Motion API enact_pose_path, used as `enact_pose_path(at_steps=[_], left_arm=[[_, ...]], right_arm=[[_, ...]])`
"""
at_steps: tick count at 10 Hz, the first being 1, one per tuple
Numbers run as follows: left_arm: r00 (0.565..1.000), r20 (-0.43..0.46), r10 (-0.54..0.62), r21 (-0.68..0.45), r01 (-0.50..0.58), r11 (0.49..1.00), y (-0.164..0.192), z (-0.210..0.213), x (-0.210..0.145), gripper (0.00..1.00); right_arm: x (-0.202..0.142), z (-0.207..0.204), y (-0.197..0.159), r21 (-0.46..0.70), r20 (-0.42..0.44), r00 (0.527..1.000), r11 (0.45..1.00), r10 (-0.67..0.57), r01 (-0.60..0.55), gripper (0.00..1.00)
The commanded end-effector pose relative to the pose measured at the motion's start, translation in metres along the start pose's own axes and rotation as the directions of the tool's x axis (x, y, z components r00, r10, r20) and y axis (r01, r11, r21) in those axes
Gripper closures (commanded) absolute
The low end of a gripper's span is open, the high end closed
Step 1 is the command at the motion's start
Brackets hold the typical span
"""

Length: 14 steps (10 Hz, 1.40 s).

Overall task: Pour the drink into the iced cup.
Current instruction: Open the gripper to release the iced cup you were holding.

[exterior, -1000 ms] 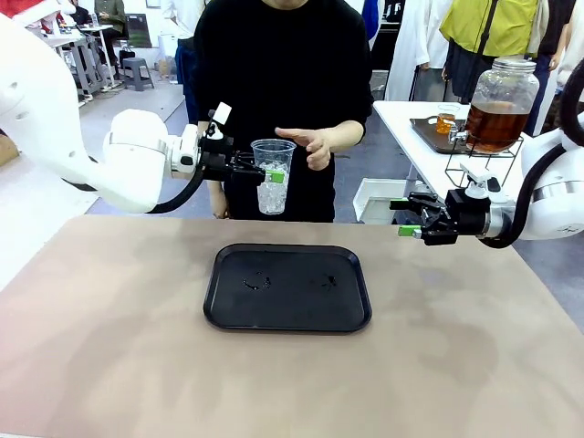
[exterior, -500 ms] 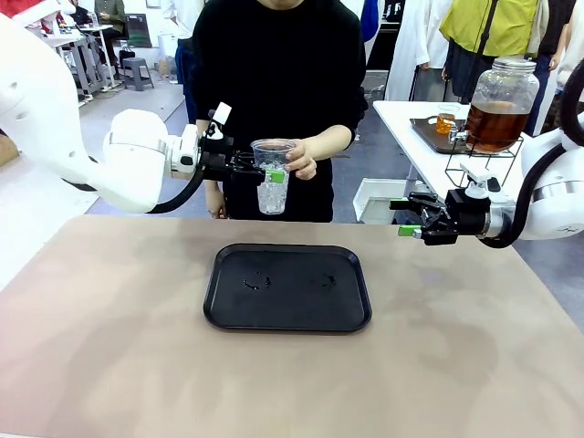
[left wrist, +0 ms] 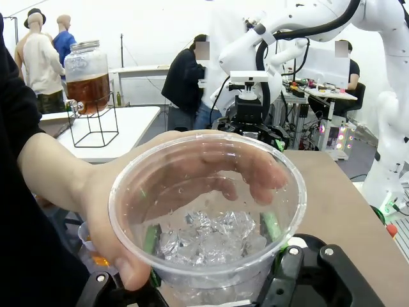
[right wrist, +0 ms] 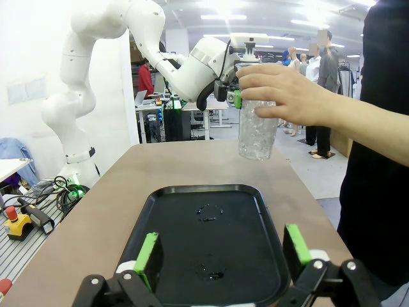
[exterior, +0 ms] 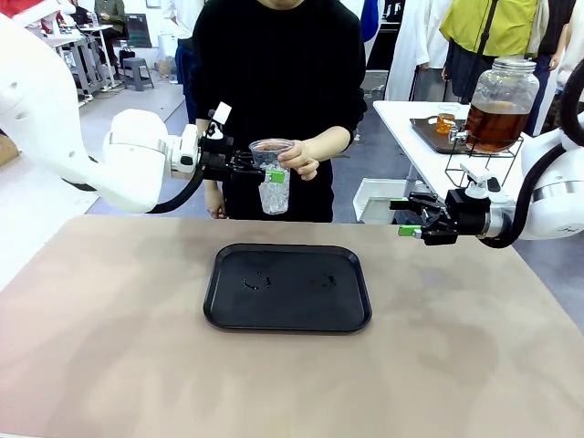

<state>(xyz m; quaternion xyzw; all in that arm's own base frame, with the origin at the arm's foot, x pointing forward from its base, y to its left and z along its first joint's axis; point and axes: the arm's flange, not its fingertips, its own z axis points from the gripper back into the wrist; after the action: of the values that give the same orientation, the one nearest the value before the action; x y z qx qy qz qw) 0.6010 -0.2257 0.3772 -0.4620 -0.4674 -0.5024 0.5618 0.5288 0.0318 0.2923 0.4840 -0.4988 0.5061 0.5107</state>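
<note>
The iced cup (exterior: 273, 187) is a clear plastic cup with ice in its lower half. It hangs in the air beyond the table's far edge, with my left gripper (exterior: 269, 171) shut on it. A person's hand (exterior: 299, 160) clasps the same cup near its rim. In the left wrist view the cup (left wrist: 208, 217) stands between my green pads (left wrist: 151, 240), and the hand (left wrist: 96, 198) wraps round its far side. The drink (exterior: 493, 126), amber-brown, sits in a glass dispenser jar on a side table at the right. My right gripper (exterior: 406, 217) hovers open over the table's right side.
A black tray (exterior: 292, 315) with a few drops on it lies in the middle of the brown table, also in the right wrist view (right wrist: 211, 236). The jar stands on a wire stand (exterior: 470, 164). A small glass of orange liquid (exterior: 444, 119) sits beside it.
The person's hand has moved from in front of the chest to the cup and now grips it near the rim. Neither arm has moved.
</note>
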Motion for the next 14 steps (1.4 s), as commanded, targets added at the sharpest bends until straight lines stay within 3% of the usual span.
enact_pose_path(at_steps=[1, 9, 10, 11, 14], left_arm=[[1.000, 0.003, -0.009, -0.005, 0.009, 1.000, -0.004, 0.001, 0.004, 0.23], [1.000, 0.003, -0.009, -0.005, 0.009, 1.000, -0.004, 0.001, 0.004, 0.23], [1.000, 0.001, -0.002, 0.000, 0.002, 1.000, 0.000, 0.000, 0.001, 0.19], [1.000, -0.005, -0.015, -0.017, 0.015, 1.000, 0.000, 0.002, 0.001, 0.00], [1.000, -0.003, -0.012, 0.004, 0.012, 1.000, -0.007, 0.031, -0.018, 0.00]], right_arm=[[0.004, -0.002, -0.005, 0.002, -0.008, 1.000, 1.000, -0.001, 0.001, 0.00], [0.004, -0.002, -0.005, 0.002, -0.008, 1.000, 1.000, -0.001, 0.001, 0.00], [0.004, -0.002, -0.005, 0.002, -0.008, 1.000, 1.000, -0.001, 0.001, 0.00], [0.004, -0.002, -0.005, 0.002, -0.008, 1.000, 1.000, -0.001, 0.001, 0.00], [0.004, -0.002, -0.005, 0.002, -0.008, 1.000, 1.000, -0.001, 0.001, 0.00]])
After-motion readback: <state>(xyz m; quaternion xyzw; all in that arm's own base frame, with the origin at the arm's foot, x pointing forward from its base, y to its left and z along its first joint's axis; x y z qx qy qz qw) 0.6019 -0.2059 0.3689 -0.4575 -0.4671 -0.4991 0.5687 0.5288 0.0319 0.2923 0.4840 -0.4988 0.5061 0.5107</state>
